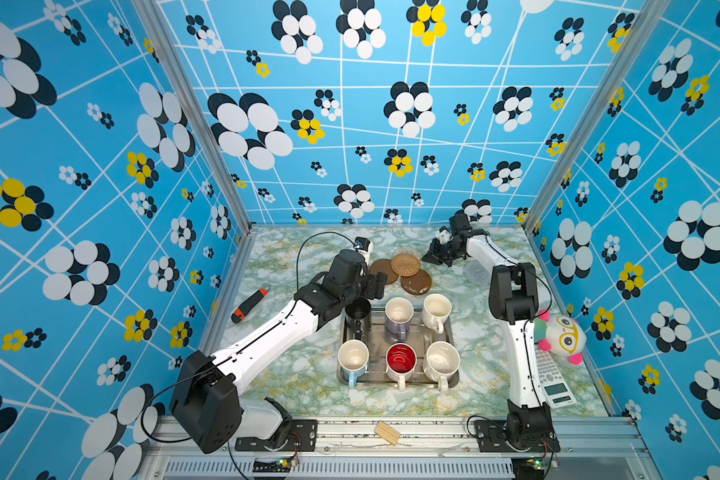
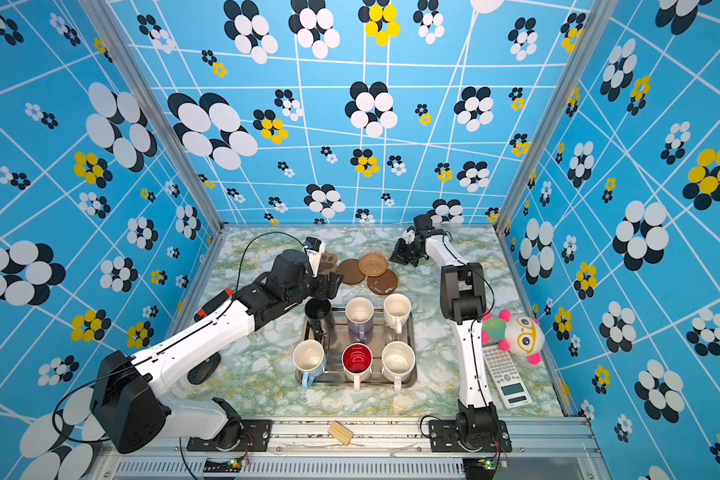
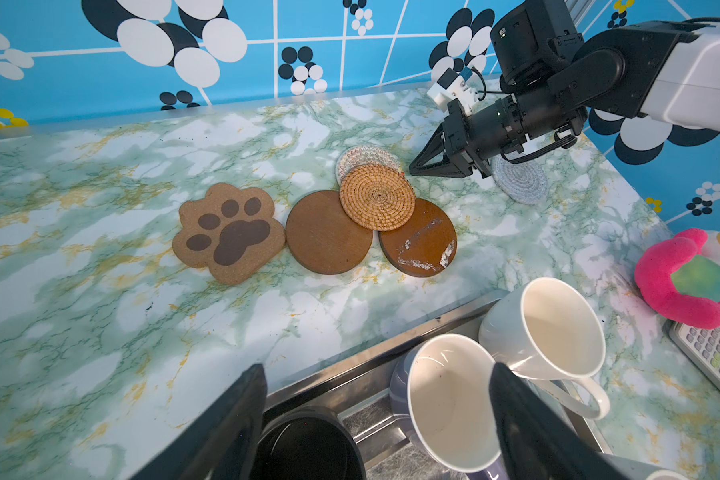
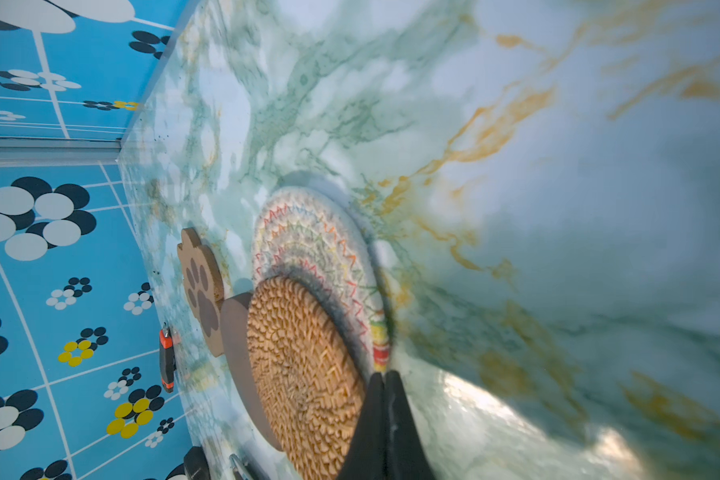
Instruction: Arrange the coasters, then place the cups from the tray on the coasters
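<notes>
Blue flowered walls (image 1: 391, 124) are enclosing the marbled table (image 1: 292, 374). Right end effector (image 3: 412, 168), tips pressed together, is sitting at the edge of the whitish lacy coaster (image 3: 358, 156), possibly touching it, with the rattan coaster (image 3: 377, 195) overlapping that. Left end effector (image 3: 377, 368) is hovering spread over the far rim of the tray (image 1: 374, 338), six cups (image 1: 401, 359) standing inside.

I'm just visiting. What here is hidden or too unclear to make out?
The lacy coaster: partly under the rattan coaster, all views.
The grey spiral coaster: partly behind the right end effector, left wrist view.
The calculator: cut by the left wrist view's edge.
Whether the shut right end effector pinches the lacy coaster: its fingers hide the contact, right wrist view.
</notes>
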Available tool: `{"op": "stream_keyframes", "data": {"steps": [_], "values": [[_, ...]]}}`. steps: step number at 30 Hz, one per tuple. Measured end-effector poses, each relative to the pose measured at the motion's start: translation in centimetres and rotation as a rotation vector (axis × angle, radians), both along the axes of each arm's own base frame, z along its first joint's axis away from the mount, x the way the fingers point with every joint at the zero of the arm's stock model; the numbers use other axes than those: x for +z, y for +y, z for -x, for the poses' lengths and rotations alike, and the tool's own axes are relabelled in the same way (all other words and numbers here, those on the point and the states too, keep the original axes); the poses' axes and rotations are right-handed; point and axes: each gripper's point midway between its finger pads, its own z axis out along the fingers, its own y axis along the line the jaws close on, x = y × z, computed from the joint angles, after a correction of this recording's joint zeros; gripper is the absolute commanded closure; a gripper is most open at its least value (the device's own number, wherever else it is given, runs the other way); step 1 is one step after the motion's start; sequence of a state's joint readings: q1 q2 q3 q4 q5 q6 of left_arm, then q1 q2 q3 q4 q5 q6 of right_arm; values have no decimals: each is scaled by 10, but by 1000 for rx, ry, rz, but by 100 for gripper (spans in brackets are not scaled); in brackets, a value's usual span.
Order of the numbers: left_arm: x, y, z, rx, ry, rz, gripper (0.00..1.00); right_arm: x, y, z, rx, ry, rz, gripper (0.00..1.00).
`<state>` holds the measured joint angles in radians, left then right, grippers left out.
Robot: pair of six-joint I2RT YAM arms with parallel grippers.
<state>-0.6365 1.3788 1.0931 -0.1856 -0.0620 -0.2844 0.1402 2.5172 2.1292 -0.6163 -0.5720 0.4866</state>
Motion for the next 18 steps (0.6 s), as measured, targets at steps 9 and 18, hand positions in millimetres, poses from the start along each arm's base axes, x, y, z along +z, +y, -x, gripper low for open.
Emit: {"op": "stream_keyframes", "data": {"steps": [9,18], "values": [[-1,1,-1,7,1,-4,22,0,1,1,3,4,-4,94],[-43,-26,-36,-25,132,-45,24,0,3,4,21,5,-19,72]]}}
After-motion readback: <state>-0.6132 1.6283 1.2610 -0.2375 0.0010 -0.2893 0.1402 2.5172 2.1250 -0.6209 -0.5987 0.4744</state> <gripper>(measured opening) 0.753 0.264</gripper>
